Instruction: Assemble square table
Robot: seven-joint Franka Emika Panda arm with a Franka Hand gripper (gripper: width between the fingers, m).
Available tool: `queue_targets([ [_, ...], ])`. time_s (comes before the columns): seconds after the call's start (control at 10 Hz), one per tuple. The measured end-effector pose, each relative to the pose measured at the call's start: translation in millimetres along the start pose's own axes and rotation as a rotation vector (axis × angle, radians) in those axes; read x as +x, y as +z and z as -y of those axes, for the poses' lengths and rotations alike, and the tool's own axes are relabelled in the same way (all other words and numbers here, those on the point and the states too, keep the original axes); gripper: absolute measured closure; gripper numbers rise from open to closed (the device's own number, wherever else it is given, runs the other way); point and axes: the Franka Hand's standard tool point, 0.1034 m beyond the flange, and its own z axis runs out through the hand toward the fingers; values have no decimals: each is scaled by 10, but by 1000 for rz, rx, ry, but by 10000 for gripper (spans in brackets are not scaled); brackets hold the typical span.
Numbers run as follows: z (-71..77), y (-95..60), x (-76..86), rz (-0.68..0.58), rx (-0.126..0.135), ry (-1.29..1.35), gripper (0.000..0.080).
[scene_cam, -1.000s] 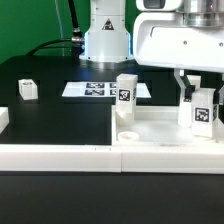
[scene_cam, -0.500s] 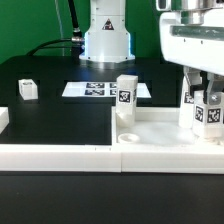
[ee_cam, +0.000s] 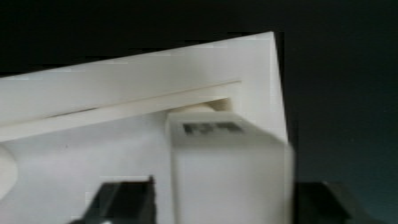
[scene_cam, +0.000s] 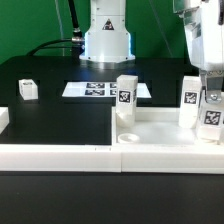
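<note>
The gripper (ee_cam: 217, 205) hangs at abt 3 o'clock of the exterior view, above one corner of the tabletop (scene_cam: 165, 131). Its two dark fingers (ee_cam: 125, 200) stand one on each side of a white leg just let go. In the wrist view this leg doesn't quite fill the space btw. them, so the jaws look loosened around it, though the contact itself is blurred. Whether the leg's lower end already touches the tray cannot be told. The tabletop lies flat at 4 to 5 o'clock, rim up, against the white border rails (scene_cam: 60, 153). A second leg (scene_cam: 189, 106) stands just beside the first one, at its 10 o'clock. A third leg (scene_cam: 125, 98) stands upright near the centre of the view, w/ a round socket (scene_cam: 128, 137) in the tray at its 6 o'clock. One loose leg block (scene_cam: 27, 89) sits well apart at 9 o'clock on the black table (scene_cam: 60, 115), and the marker board (scene_cam: 100, 90) lies at 12 o'clock from the centre. By judgement, the legs are light, stiff, hard plastic, not fragile, but their faces are smooth and prob. slippery. The best hold is on two opposite flat faces in the upper half, so the lower end is free for its socket. The leg should be kept vertical, as a tilted one could jam or twist in the jaws. The tabletop is large but likely light too, so it may slide when a leg is pressed in; the rails should brace it.
</note>
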Motion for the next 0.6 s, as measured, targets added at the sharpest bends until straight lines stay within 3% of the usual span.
queue_targets([
  [0.1, 0, 0, 0, 0, 0, 0, 318],
  [0.2, 0, 0, 0, 0, 0, 0, 188],
  [0.6, 0, 0, 0, 0, 0, 0, 152],
])
